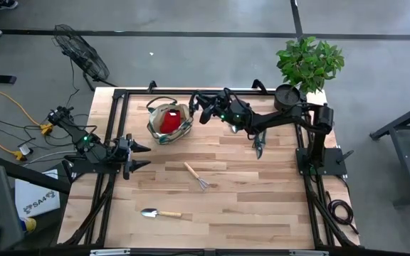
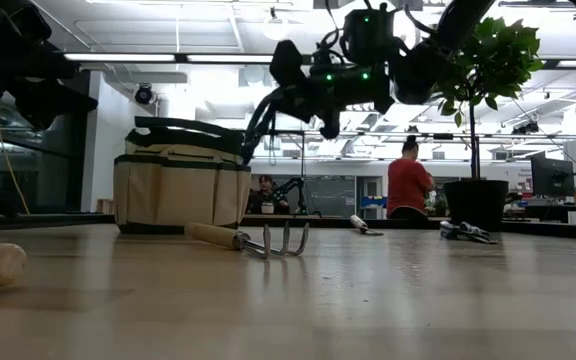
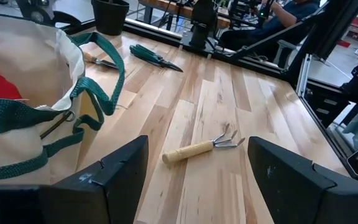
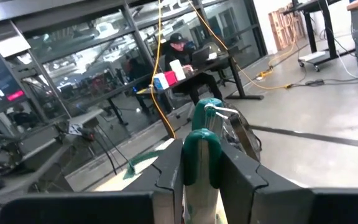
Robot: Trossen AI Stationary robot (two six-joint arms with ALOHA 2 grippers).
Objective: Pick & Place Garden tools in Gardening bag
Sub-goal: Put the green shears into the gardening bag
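While clamped: bag handle between fingers.

Beige gardening bag with dark green trim, red inside; green-handled pruning shears; pale wooden-handled hand rake.

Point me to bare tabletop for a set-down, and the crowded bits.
Free: between hand rake and right table edge; strip in front of trowel. Crowded: back edge, around gardening bag, right tool, pruning shears, plant pot.
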